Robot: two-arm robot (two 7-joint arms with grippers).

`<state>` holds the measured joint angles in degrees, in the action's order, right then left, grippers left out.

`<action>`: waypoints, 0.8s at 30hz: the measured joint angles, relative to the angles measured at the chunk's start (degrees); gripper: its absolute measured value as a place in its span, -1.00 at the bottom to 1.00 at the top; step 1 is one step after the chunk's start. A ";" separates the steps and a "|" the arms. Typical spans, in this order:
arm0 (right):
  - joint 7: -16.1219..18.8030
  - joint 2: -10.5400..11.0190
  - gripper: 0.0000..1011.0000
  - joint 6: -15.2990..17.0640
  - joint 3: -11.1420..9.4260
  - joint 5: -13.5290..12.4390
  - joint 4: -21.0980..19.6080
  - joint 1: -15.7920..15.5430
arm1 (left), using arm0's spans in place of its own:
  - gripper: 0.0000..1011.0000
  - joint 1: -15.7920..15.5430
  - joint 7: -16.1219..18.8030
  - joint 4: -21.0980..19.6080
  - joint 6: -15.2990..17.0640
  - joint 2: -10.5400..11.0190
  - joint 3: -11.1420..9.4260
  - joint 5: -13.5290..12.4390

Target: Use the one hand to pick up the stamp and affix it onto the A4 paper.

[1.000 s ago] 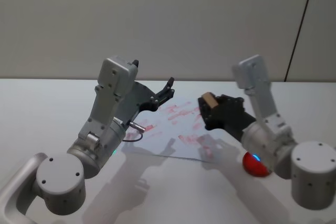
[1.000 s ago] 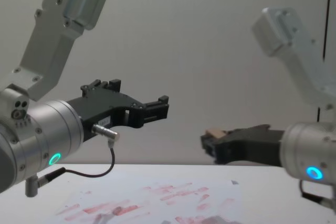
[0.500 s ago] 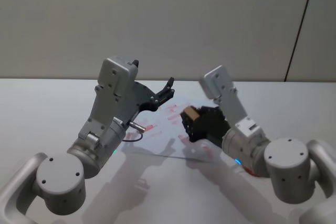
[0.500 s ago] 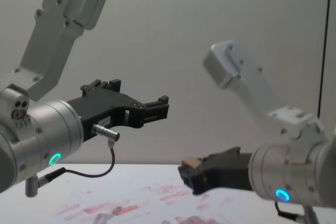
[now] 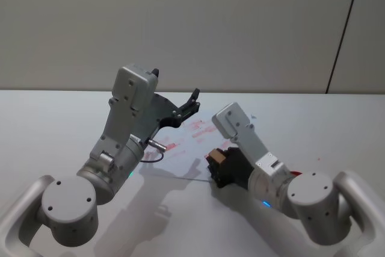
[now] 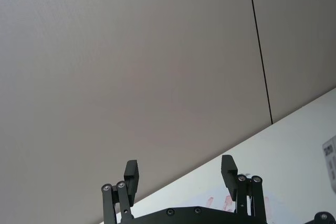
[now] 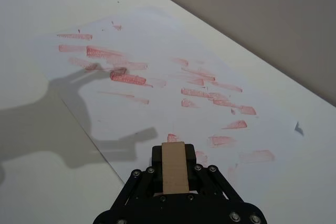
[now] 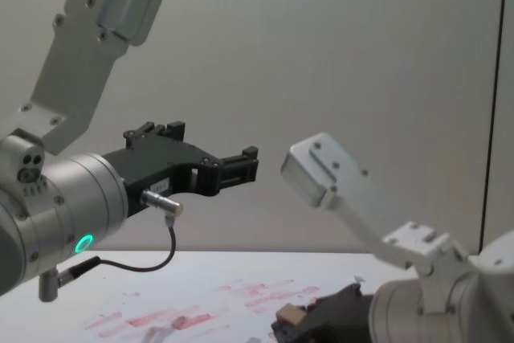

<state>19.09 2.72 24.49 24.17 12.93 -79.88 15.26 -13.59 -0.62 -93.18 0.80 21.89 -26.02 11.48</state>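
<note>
Two grippers: right gripper [image 7: 174, 154] low over A4 paper [image 7: 157, 56] edge, jaws clamping half-hidden stamp [image 7: 174, 172]; left gripper [image 6: 179, 165] raised, jaws apart.

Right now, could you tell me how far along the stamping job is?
Done: the stamp is picked up, clamped in the jaws of the right gripper. In hand: that gripper holds it low over the near edge of the A4 paper; contact cannot be told. To do: pressing it down. The left gripper hangs raised, open.
</note>
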 joint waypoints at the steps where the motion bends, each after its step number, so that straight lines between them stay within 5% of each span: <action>1: -0.28 -0.18 -0.57 0.02 0.17 -0.01 0.49 -0.04 | 0.98 0.00 0.00 0.00 0.00 0.00 0.00 0.00; 24: -5.98 -1.94 -0.57 -0.96 0.61 -3.11 5.10 0.01 | 0.98 0.00 0.00 0.00 0.00 0.00 0.00 0.00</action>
<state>13.10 0.78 23.53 24.78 9.82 -74.78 15.28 -13.58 -0.62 -93.17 0.80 21.90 -26.03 11.48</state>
